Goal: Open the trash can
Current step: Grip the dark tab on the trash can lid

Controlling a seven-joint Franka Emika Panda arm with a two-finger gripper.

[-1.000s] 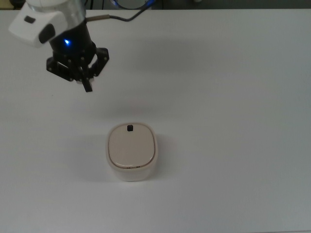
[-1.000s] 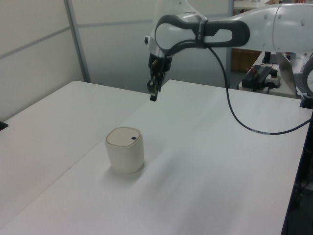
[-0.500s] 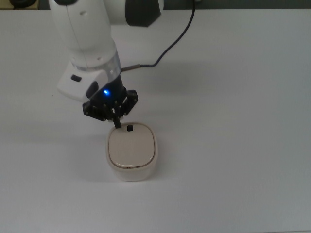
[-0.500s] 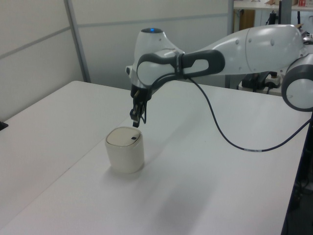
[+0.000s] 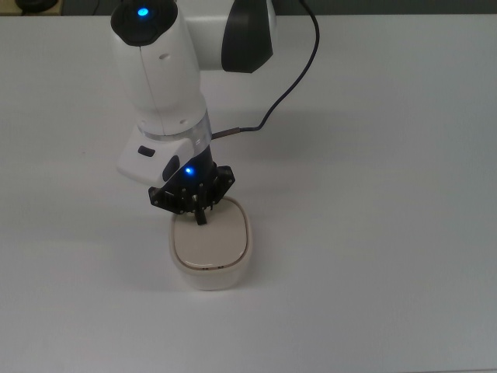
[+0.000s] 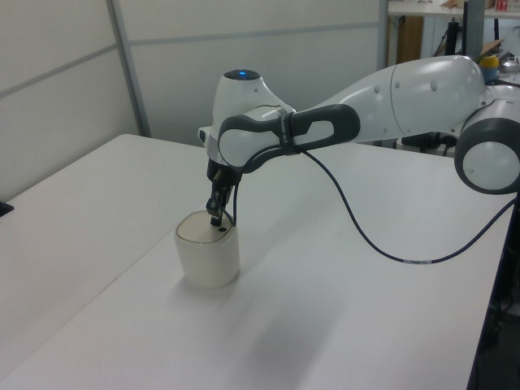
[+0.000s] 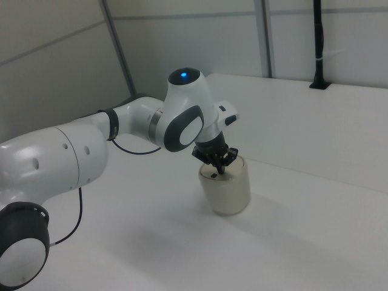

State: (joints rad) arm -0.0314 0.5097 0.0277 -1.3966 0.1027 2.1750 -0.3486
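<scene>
- On the white table (image 5: pixel 373 233) (image 6: pixel 341 325) (image 7: pixel 315 230), which spreads well past the gripper on every side, stands a single container, with the arm reaching over it.
- The arm (image 5: pixel 163 85) (image 6: pixel 325 130) (image 7: pixel 121 133), white with dark joints and a blue light on its last joint, rises above and behind the gripper; a black cable (image 5: pixel 291 78) (image 6: pixel 366 236) loops from it across the table.
- The bin (image 5: pixel 212 247) (image 6: pixel 208 258) (image 7: pixel 227 187), cream and rounded-square, sits upright directly under the gripper. Its flat lid is down, so nothing of the inside shows.
- The gripper (image 5: pixel 201 217) (image 6: pixel 216 218) (image 7: pixel 220 170), black, points down at the lid's edge nearest the arm; in the top view its tip lies over the lid's upper edge. The fingers look drawn close together into one narrow tip, with nothing held between them. Whether the tip touches the lid I cannot tell.
- A small black button (image 6: pixel 221 231) (image 7: pixel 214 176) sits on the lid just beside the tip; the top view hides it beneath the gripper.
</scene>
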